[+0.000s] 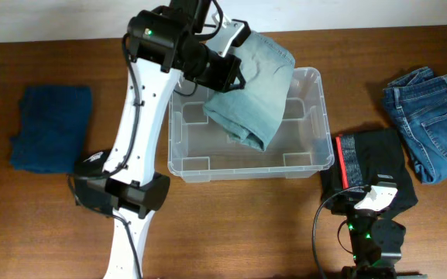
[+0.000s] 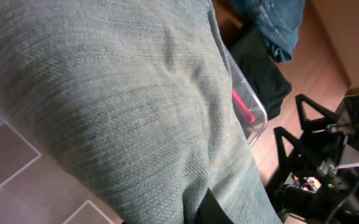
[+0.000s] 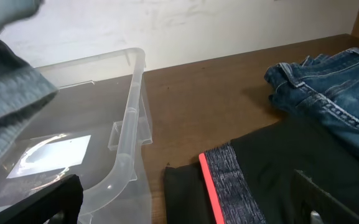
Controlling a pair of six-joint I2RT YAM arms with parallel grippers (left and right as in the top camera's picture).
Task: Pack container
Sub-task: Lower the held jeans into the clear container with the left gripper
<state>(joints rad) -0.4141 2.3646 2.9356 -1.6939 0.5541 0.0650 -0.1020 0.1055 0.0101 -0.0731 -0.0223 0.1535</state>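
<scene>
The container (image 1: pixel 248 173), a clear plastic tub, stands mid-table; its rim (image 3: pixel 133 93) and the white label (image 3: pixel 53 152) on its base show in the right wrist view. A folded pair of pale grey-blue jeans (image 1: pixel 252 89) hangs over the tub's far half, with my left gripper (image 1: pixel 236 68) shut on its upper edge. In the left wrist view the jeans' cloth (image 2: pixel 123 106) covers about half the frame and hides the fingertips. My right gripper (image 3: pixel 191 208) stands open low over a black garment (image 3: pixel 272 171), right of the tub.
The black garment with a red-edged grey waistband (image 1: pixel 369 159) lies right of the tub. Folded blue jeans (image 1: pixel 428 116) lie at the far right. A dark blue folded cloth (image 1: pixel 50 128) lies at the far left. The left arm's elbow (image 1: pixel 122 198) stands by the tub's front left corner.
</scene>
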